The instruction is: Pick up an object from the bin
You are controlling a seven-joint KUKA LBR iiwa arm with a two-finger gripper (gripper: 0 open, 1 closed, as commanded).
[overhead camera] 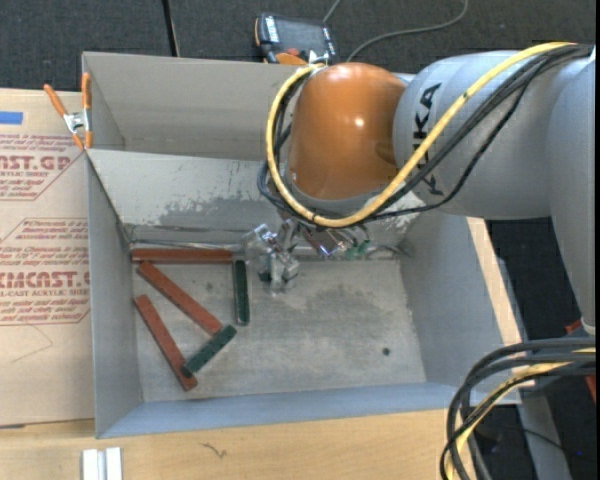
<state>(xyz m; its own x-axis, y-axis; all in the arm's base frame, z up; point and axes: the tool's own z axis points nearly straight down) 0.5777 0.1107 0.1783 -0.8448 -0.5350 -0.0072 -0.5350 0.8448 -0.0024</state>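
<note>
My gripper (278,268) hangs low over the middle of the bin floor, its metal fingers showing just below the orange cover. Nothing shows between them. Just left of the fingertips lies a dark green stick (241,292), pointing front to back. A red-brown stick (183,255) lies along the back wall to the left of the gripper. Another red-brown stick (180,297) runs diagonally further left.
A third red-brown stick (164,341) and a short dark green stick (209,349) lie at the bin's front left, touching at their ends. The arm and its orange cover hide the back right of the bin. Bare floor stretches right of the gripper.
</note>
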